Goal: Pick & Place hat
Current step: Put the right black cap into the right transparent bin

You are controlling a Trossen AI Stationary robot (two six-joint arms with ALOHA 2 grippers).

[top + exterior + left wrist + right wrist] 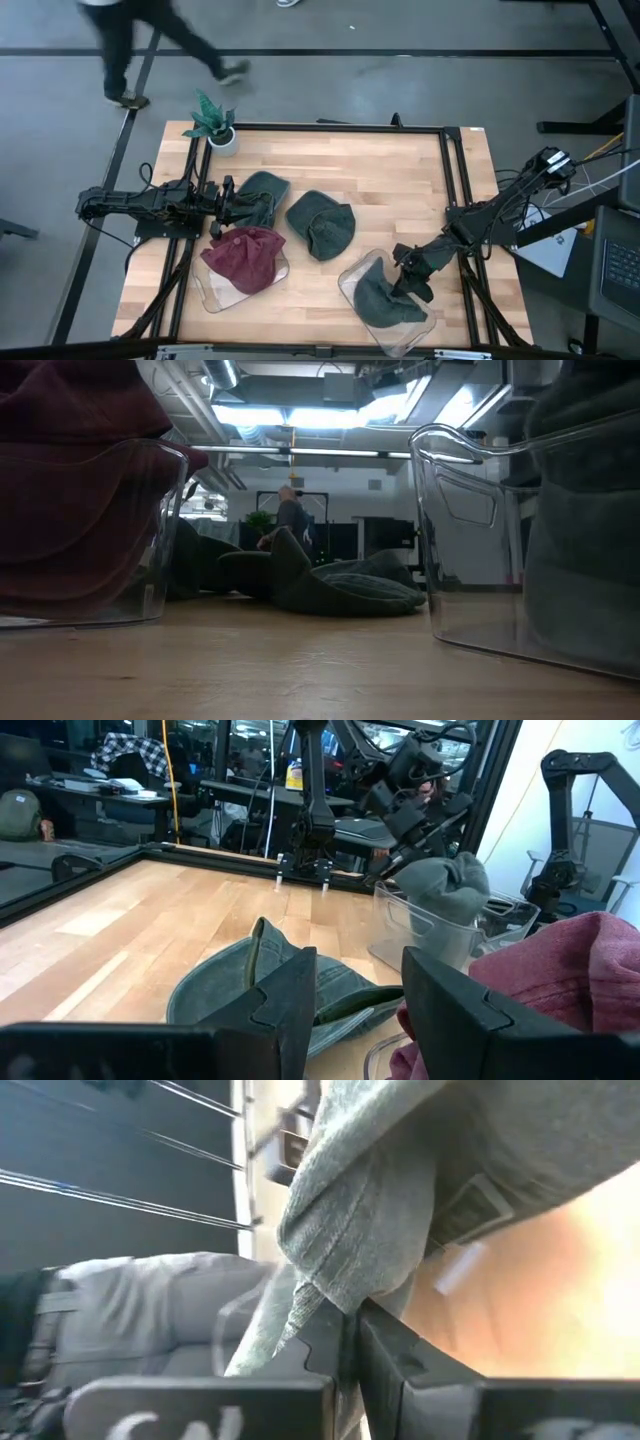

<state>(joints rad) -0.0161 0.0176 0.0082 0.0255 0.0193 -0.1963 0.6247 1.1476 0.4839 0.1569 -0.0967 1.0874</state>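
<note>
A grey-green hat (385, 303) lies in a clear container (350, 280) at the table's near right. My right gripper (407, 279) is shut on it at the container's right side. A maroon hat (245, 258) lies in a second clear container (215, 295) at the near left. Two more dark green hats lie on the wood, one at the left (264, 190) and one in the middle (322, 225). My left gripper (226, 206) is open and empty, raised, just left of the left green hat (280, 985) and just beyond the maroon hat (570, 975). My right gripper pinches a folded edge of the grey-green hat (330, 1285) between its two fingers, at their free ends. In the left wrist view the hat (445, 885) stands bunched up above the container's rim below the gripper, with its lower part inside the container.
A small potted plant (213, 125) stands at the table's far left corner. A black frame rail (330, 127) runs along the far edge and the sides. Bare wood lies at the far middle and right (400, 180). A person walks on the floor beyond the far edge (130, 40).
</note>
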